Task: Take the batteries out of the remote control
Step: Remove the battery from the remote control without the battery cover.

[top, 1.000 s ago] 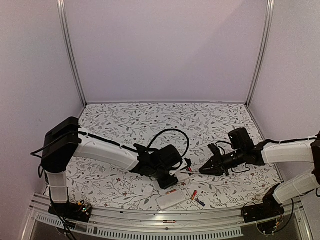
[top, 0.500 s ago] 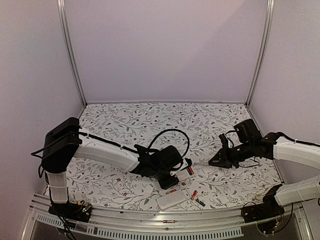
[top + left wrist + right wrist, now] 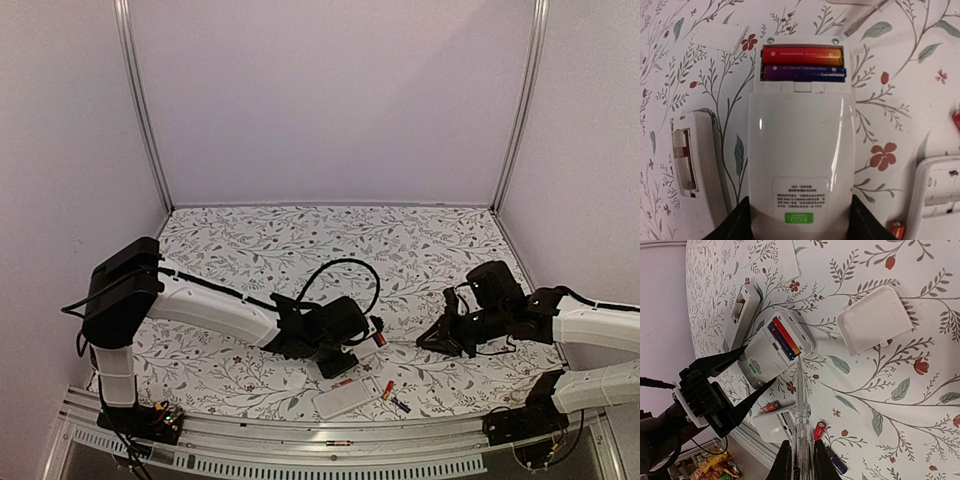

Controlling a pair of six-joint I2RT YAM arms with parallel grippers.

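Risks. Both batteries sit side by side in the open bay of the remote control (image 3: 799, 150): the red-orange cell (image 3: 802, 54) toward the bay's end wall, the dark purple cell (image 3: 804, 73) beside it.

- The stick (image 3: 800, 405) is thin. If its tip skids over a rounded cell, it probably jumps off without lifting anything.
- The remote is gripped only at its label end (the bay end rests on the table). Prying there could twist or tip it in the grip.
- A cell that springs free may roll across the table (image 3: 300, 240) among the loose cells near the front edge.

Hands.

- Left gripper (image 3: 799, 220): jaws about half spread, one finger on each long side of the remote, holding it.
- Right gripper (image 3: 799, 460): nearly closed, pinching the stick. The tip points at the bay end. I cannot tell if it touches.
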